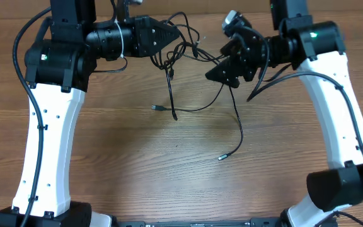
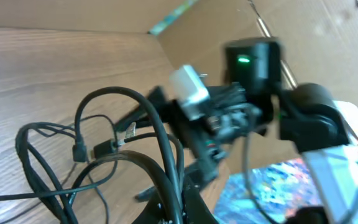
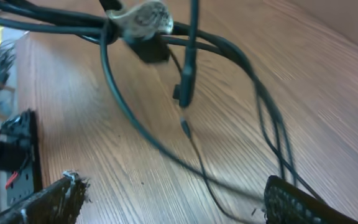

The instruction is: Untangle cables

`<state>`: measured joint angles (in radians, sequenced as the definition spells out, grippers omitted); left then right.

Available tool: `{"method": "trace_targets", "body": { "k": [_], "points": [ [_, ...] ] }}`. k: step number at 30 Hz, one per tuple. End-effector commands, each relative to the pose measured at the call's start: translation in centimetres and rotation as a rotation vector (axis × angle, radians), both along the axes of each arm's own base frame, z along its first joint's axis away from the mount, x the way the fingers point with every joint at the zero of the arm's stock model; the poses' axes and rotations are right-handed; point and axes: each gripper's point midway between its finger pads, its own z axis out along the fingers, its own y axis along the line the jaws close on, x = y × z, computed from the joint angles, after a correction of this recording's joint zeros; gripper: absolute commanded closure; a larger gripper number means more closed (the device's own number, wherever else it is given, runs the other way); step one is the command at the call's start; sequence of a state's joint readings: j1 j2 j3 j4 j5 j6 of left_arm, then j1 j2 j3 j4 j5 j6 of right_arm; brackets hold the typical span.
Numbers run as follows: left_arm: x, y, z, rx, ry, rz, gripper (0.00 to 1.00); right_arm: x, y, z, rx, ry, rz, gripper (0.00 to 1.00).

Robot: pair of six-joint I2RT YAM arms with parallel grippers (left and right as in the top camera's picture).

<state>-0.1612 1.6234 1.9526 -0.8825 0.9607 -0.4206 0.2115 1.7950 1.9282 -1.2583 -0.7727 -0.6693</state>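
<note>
This is a robotics lab or test bench. A wood-grain desk (image 1: 169,164) carries two white-and-black robot arms, the left arm (image 1: 49,145) and the right arm (image 1: 342,107), with their bases at the bottom edge of the overhead frame. Plain cardboard panels (image 2: 328,37) stand behind the desk in the upper right of the left wrist view.

Wood-grain table (image 1: 137,176) with thin black cables (image 1: 239,120) trailing over it.
Carries loose strands running from near the far edge toward the middle; ends one strand in a small silvery plug (image 1: 157,108) left of centre and another in a second plug (image 1: 220,157) closer to the near edge, well apart. Bears arm bases (image 1: 49,217) at the near corners.
</note>
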Motion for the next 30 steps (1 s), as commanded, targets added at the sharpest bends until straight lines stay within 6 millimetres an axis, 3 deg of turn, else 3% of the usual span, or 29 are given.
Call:
{"method": "trace_targets", "body": {
  "k": [1,4,5,8,10,16,18,19,23,30],
  "points": [
    [-1.3,-0.5,1.1,-0.057,0.007,-0.076,0.96,-1.1,2.6,0.0,0.041,-0.086,0.162,0.09],
    [-1.5,-0.6,1.3,-0.065,0.009,-0.089,0.96,-1.1,4.1,-0.7,0.019,-0.118,0.190,0.12],
    [-1.5,-0.6,1.3,-0.066,0.011,-0.089,0.96,-1.0,4.6,-1.2,-0.006,-0.137,0.194,0.30],
    [-1.2,-0.5,1.1,-0.057,0.006,-0.075,0.96,-0.7,4.3,-1.9,-0.056,-0.115,0.152,0.58],
    [-0.2,0.2,0.6,-0.021,-0.003,-0.010,0.96,-0.2,3.8,-2.4,-0.086,-0.080,0.090,0.96],
    [3.8,4.2,-1.1,0.110,-0.018,0.252,0.96,1.7,-0.2,-3.8,-0.159,0.082,-0.185,0.96],
    [4.5,5.6,-1.4,0.130,-0.017,0.305,0.96,2.2,-2.4,-4.6,-0.208,0.108,-0.249,0.96],
    [4.8,6.5,-1.5,0.137,-0.014,0.334,0.96,2.6,-4.7,-5.3,-0.261,0.136,-0.326,0.96],
    [5.2,8.3,-2.0,0.151,0.011,0.382,0.96,4.1,-10.0,-6.3,-0.340,0.212,-0.601,0.96],
    [5.3,9.4,-2.7,0.169,0.041,0.417,0.96,5.1,-16.7,-6.8,-0.352,0.329,-0.966,0.96]
  ]
}}
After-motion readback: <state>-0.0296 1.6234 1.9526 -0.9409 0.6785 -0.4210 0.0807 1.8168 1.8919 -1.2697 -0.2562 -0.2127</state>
